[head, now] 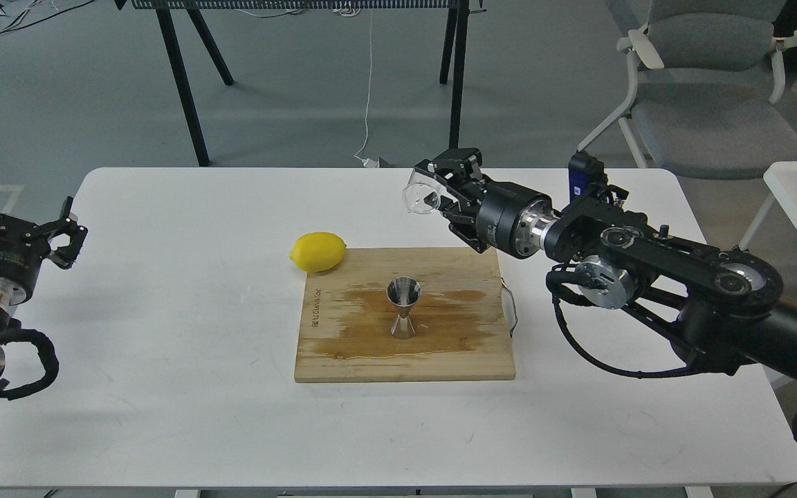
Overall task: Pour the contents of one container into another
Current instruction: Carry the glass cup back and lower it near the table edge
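The steel jigger stands upright near the middle of the wooden board. My right gripper hovers above the table behind the board's far right part, up and to the right of the jigger. It is shut on the small clear cup, which is tipped on its side with its mouth facing the table's near side. My left gripper stays at the table's left edge, fingers spread and holding nothing.
A yellow lemon lies at the board's far left corner. The board shows a wet brown stain around the jigger. An office chair and black table legs stand on the floor beyond the white table.
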Robot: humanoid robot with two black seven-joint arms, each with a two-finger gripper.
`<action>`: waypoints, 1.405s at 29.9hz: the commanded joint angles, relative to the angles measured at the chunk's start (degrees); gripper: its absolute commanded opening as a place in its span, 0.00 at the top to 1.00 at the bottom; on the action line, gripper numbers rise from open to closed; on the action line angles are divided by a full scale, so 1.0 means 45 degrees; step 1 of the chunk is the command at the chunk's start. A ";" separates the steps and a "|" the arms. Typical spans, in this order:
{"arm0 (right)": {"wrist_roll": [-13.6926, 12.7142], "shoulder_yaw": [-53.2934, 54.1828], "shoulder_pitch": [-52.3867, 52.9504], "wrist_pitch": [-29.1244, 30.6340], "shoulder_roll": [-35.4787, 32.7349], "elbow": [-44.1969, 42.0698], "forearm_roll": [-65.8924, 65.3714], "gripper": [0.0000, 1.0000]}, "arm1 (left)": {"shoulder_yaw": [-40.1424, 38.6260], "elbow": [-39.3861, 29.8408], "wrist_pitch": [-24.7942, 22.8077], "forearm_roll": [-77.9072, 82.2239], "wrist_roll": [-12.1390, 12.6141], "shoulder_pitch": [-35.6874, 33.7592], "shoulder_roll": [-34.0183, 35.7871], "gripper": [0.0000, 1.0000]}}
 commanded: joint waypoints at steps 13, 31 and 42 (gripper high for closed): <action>0.0591 0.9850 -0.6578 0.0453 0.0211 -0.0021 0.7521 0.58 | 0.0078 0.0020 0.0000 0.0018 0.0000 0.0019 -0.0312 0.01; 0.1354 1.1535 -0.9121 0.0083 0.2028 -0.2755 1.0731 0.60 | 0.0293 0.0196 0.0000 0.0018 0.0000 0.0000 -0.0586 0.01; 0.1315 1.1359 -0.9063 -0.0367 0.2438 -0.3850 1.0712 0.59 | 0.0293 0.0196 0.0000 0.0018 0.0000 0.0000 -0.0605 0.01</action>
